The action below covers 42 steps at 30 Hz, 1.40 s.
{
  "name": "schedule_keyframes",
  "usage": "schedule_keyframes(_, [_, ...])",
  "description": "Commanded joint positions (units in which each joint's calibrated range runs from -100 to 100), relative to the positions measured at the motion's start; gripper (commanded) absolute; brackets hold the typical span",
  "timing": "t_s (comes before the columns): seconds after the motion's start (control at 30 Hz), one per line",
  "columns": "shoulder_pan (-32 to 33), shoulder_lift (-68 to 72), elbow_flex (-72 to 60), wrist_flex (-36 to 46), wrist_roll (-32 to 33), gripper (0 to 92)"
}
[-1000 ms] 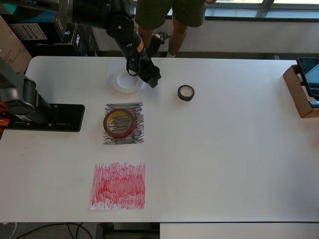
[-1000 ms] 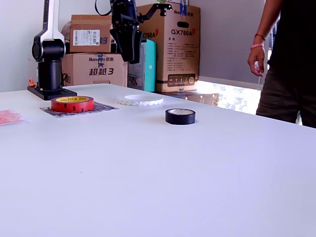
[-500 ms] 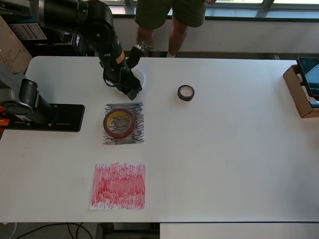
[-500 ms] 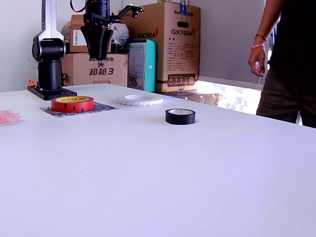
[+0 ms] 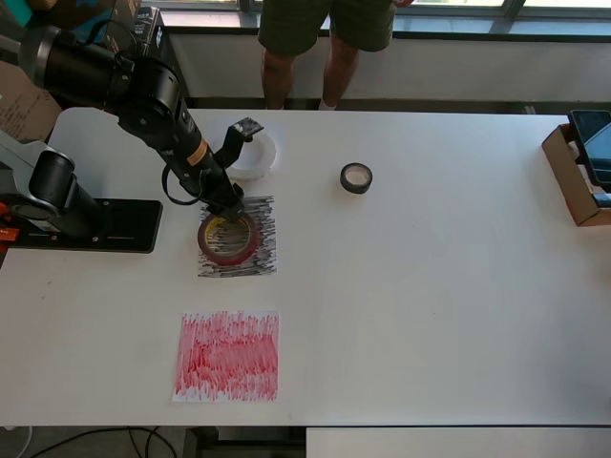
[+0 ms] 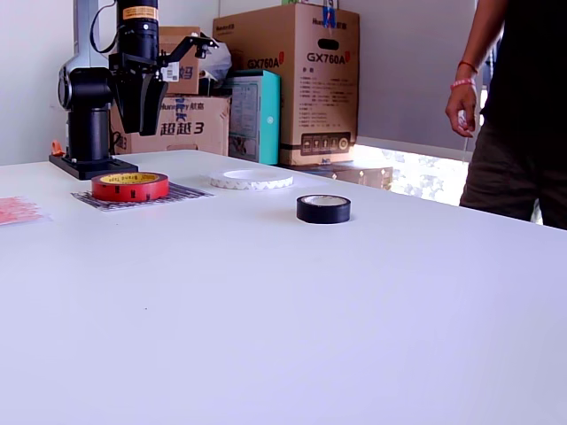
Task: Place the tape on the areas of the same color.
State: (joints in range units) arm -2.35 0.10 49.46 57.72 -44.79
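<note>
The dark-red tape (image 5: 228, 238) (image 6: 129, 186) with a yellowish core lies on the black scribbled area (image 5: 260, 250) (image 6: 182, 192). My gripper (image 5: 227, 204) (image 6: 140, 129) hangs above that roll's far rim, pointing down and holding nothing. Its dark fingers merge, so their gap is unclear. The translucent-white tape (image 5: 256, 153) (image 6: 252, 179) lies flat behind the black area; the white area under it barely shows. The small black tape (image 5: 356, 177) (image 6: 323, 208) sits on bare table. The red scribbled area (image 5: 227, 355) (image 6: 16, 210) has nothing on it.
The arm's black base (image 5: 81, 221) (image 6: 89, 124) stands at the overhead view's left. A person (image 5: 325, 29) (image 6: 518, 97) stands at the far table edge. Cardboard boxes (image 6: 301, 80) stand behind the table, and an open box (image 5: 578, 172) sits at the overhead view's right edge.
The gripper has swung away from the white tape, leftward in both views and toward the black area, and now hangs over the red tape. No tape has moved.
</note>
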Motion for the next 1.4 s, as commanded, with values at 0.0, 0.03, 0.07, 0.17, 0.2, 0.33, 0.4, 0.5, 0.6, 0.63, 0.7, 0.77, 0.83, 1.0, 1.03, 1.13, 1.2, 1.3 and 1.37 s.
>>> schedule_keyframes(0.0, [-0.7,0.1,4.2,-13.1,-1.8,62.8])
schedule_keyframes(0.03, [-0.7,0.1,4.8,-13.6,-1.8,62.8])
schedule_keyframes(0.07, [-1.0,0.1,5.5,-13.9,-2.2,62.8])
schedule_keyframes(0.17, [-1.2,0.0,7.2,-14.7,-4.2,62.8])
schedule_keyframes(0.2, [-1.2,0.0,7.5,-14.9,-5.2,62.8])
schedule_keyframes(0.33, [-0.9,-0.2,7.4,-14.8,-8.9,62.8])
schedule_keyframes(0.4, [-0.3,-0.2,7.0,-14.2,-9.2,62.8])
schedule_keyframes(0.5, [1.5,-0.2,7.3,-14.2,-8.7,62.8])
schedule_keyframes(0.6, [3.0,-0.2,7.6,-14.2,-8.6,62.8])
schedule_keyframes(0.63, [3.2,-0.2,7.7,-14.2,-8.5,62.8])
schedule_keyframes(0.7, [3.8,-0.2,8.5,-14.2,-8.0,62.8])
schedule_keyframes(0.77, [4.6,-0.2,10.0,-14.2,-7.5,62.8])
schedule_keyframes(0.83, [5.3,-0.2,12.0,-14.2,-7.4,62.8])
schedule_keyframes(1.0, [5.4,-0.3,14.9,-14.2,-7.4,62.8])
schedule_keyframes(1.03, [5.4,-0.4,15.3,-14.2,-7.3,62.8])
schedule_keyframes(1.13, [5.4,-2.8,16.6,-14.2,-5.6,62.8])
schedule_keyframes(1.2, [5.6,-4.0,17.1,-14.2,-5.5,62.8])
schedule_keyframes(1.3, [5.6,-4.5,17.3,-14.2,-5.3,62.8])
schedule_keyframes(1.37, [5.4,-4.4,17.1,-14.3,-5.3,62.8])
